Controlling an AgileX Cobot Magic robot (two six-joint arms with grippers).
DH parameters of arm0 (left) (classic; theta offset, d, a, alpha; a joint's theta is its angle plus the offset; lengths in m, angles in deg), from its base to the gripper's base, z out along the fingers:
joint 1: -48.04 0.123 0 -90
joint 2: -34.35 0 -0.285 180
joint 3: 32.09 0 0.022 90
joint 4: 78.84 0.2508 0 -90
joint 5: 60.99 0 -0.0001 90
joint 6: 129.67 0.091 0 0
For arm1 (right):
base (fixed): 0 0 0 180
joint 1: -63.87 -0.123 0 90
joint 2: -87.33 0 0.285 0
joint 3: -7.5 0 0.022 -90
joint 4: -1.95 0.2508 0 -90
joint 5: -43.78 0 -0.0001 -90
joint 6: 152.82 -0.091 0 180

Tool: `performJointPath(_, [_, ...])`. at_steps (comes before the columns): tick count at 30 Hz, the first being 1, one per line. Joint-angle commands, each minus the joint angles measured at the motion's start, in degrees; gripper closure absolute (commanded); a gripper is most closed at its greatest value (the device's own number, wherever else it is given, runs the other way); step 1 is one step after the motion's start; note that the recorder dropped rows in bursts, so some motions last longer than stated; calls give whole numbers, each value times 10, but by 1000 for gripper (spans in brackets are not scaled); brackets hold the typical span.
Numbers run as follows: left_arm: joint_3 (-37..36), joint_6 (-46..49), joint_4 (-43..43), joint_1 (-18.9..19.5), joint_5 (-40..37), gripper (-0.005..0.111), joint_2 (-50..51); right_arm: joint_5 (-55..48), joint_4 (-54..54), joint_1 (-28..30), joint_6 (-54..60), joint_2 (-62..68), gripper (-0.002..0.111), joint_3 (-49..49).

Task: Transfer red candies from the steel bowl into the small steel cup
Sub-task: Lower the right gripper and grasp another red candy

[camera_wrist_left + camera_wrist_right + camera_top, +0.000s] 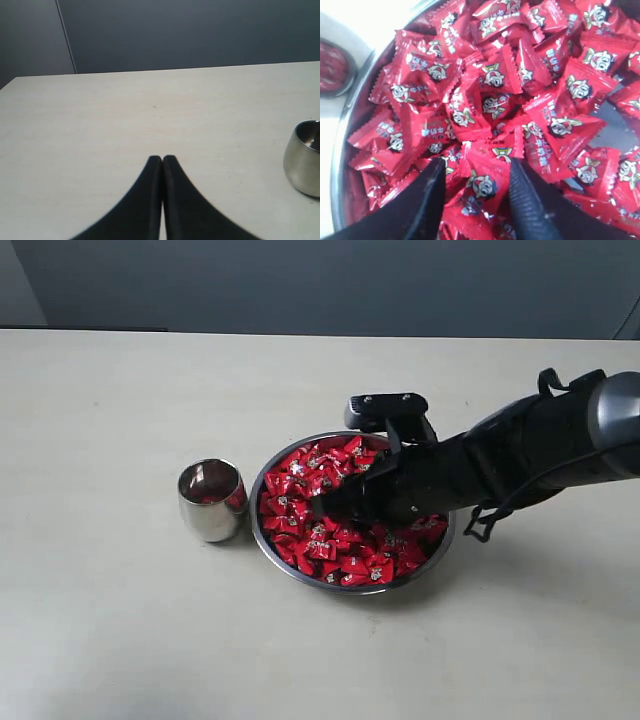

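On the pale flat table (120, 620), the small rounded steel cup (211, 500) stands just left of the wide shallow steel bowl (350, 589), which holds the red wrapped candies (345, 560).

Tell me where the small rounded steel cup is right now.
In the exterior view the small rounded steel cup stands left of the wide shallow steel bowl, close beside its rim.

Place: a lab-like robot test setup is suggested.
Surface: a plain, pale counter (120, 640) is seen.
Backdrop: a flat grey-blue wall (300, 285) is seen behind it.
Equipment: a black robot arm (520, 455) is seen over the counter.
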Motion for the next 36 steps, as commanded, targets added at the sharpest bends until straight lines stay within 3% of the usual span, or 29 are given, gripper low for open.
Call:
performJointPath(1, [-2,-1,-2,0,1,106,-3,1,12,0,-12,0,68,-2])
performJointPath(28, [-2,-1,-2,0,1,106,-3,14,12,0,-12,31,68,8])
performJointPath(36, [-2,-1,-2,0,1,106,-3,14,-4,0,-12,31,90,8])
